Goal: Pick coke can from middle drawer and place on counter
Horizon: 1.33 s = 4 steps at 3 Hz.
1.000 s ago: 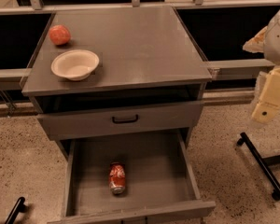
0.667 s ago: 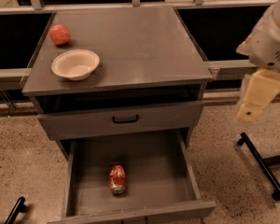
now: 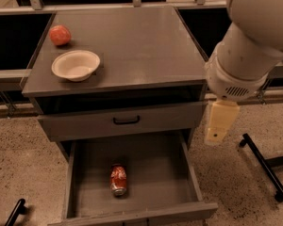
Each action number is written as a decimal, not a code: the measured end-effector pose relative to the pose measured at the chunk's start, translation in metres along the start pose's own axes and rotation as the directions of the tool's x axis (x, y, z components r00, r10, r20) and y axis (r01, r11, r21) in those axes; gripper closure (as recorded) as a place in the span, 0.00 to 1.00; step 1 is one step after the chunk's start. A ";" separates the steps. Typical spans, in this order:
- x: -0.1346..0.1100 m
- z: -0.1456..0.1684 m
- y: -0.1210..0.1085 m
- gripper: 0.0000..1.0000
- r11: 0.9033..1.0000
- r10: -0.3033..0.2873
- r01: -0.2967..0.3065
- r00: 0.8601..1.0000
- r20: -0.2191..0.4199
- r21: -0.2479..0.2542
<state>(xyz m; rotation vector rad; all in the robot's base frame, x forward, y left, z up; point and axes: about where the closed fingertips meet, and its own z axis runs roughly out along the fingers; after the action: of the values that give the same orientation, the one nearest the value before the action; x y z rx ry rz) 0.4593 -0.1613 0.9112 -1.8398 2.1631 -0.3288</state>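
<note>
Lying in middle drawer (image 3: 155, 173): coke can (image 3: 118, 179), on its side, near the middle, drawer pulled out.
Gripper (image 3: 216, 136): hanging off the cabinet's right side, well apart from the can; spread or pinched, can't tell.
Counter (image 3: 141, 41): white bowl (image 3: 76, 65), red-orange fruit (image 3: 60, 35) behind it.

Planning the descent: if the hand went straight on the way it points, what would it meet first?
The hand hangs right of the counter, pointing down. It would probably meet the speckled floor just outside the right wall of the middle drawer, not the coke can, though depth is unclear.
</note>
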 end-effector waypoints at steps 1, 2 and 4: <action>-0.012 0.010 0.003 0.00 0.992 -0.118 0.117 0.993 -0.011 -0.035; -0.026 0.008 0.022 0.00 0.936 -0.350 0.352 0.934 -0.068 0.019; -0.039 0.037 0.043 0.00 0.822 -0.558 0.557 0.829 -0.025 0.119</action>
<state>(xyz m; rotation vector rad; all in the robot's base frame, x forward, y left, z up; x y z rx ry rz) 0.4382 -0.1158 0.8638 -2.3611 1.5022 -0.5526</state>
